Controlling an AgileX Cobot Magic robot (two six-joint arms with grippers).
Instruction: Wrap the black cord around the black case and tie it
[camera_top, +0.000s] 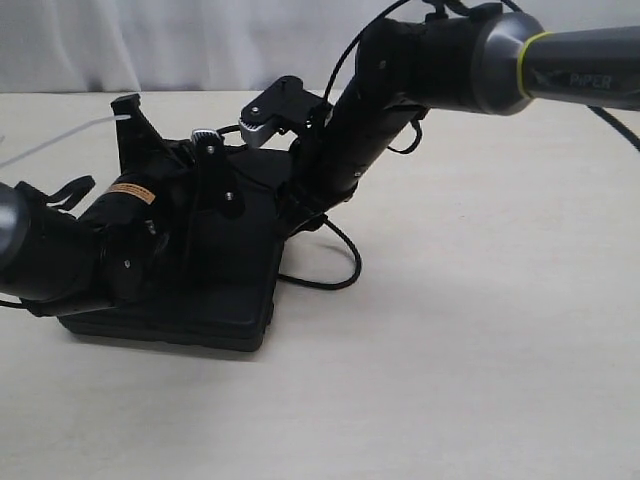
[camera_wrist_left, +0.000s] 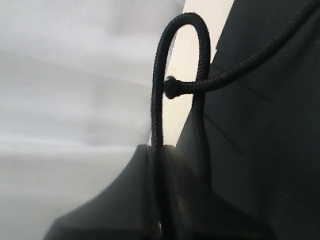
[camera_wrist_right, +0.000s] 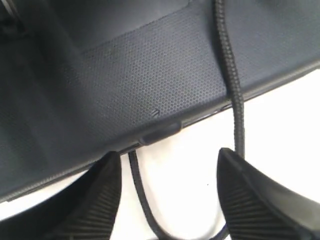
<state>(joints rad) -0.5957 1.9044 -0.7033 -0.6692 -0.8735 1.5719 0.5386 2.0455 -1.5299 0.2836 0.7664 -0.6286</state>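
Looking from the exterior camera, the case (camera_top: 235, 290) lies flat on the tabletop (camera_top: 480, 360), left of centre, with both arms bent over it. The left tool (camera_top: 160, 150) sits over the case's far left part. The right tool (camera_top: 300, 215) reaches down at the case's right edge. A slack loop of the cord (camera_top: 345, 268) spills onto the tabletop just beside that edge, so the right arm is the nearer one to it. Neither tool's grip can be read from here.

From the left wrist, the cord (camera_wrist_left: 157, 100) rises out of the dark body of the left tool, arches over and drops back. The end of a crossing strand lies against that arch, and the case (camera_wrist_left: 270, 150) fills the side beyond. I cannot tell whether the tool is clamped on the strand.

From the right wrist, the fingers (camera_wrist_right: 250, 200) stand spread, grasping nothing. One strand of cord (camera_wrist_right: 232, 100) crosses the case (camera_wrist_right: 150, 75), goes over its edge and runs between the fingers. It lies close to one of them, its length along the way they point. A second strand comes from under the case and curves away between them. Closing on the nearer strand probably needs a small sideways shift first, or it may slip out.
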